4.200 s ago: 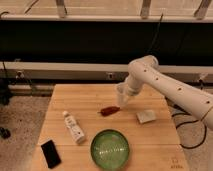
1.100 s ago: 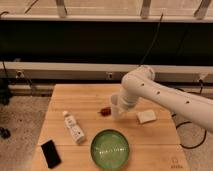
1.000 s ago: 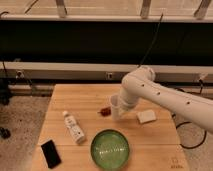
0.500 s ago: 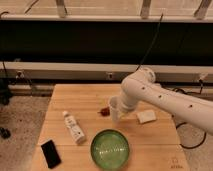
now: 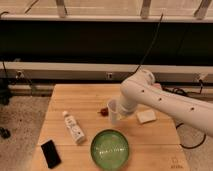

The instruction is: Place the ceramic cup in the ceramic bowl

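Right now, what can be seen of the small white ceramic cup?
The small white ceramic cup is plain, slightly tapered, roughly upright, mouth up. The gripper, at the end of the white arm, is shut on its arm-facing side. The cup is beyond the large glossy green ceramic bowl, not in it, beside a small red object. Whether its base touches the wooden table is unclear.

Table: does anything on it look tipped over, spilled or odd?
Only the white bottle lies on its side, left of the green bowl. No spill shows. The end effector holds the ceramic cup upright.
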Tool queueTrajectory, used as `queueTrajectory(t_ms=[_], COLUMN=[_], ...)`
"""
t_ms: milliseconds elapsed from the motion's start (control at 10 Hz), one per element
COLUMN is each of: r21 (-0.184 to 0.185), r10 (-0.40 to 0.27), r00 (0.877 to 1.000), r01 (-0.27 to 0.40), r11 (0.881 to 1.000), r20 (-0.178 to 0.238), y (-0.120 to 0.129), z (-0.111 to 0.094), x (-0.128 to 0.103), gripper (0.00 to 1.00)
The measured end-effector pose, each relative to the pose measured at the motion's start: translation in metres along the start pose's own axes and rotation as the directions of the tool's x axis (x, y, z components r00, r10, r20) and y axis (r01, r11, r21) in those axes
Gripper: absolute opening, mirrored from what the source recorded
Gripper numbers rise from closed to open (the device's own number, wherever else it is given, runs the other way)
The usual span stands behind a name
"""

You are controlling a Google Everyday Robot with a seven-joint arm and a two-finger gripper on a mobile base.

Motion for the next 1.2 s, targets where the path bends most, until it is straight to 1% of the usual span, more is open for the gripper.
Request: queueTrajectory(t_ms=[300,600,1200], r21=[-0.001,-0.003,-0.015], r10=[-0.009,-0.021,-0.029], r00=[1.0,1.0,1.0], r01=[0.009,0.021,0.029], r11=[1.0,1.0,0.999], r20=[0.001,0.003,0.004], y=[0.006,0.017,0.03], z=[-0.001,-0.002,-0.003], x=[-0.006,-0.011,-0.018], gripper=[0.0,0.0,0.0])
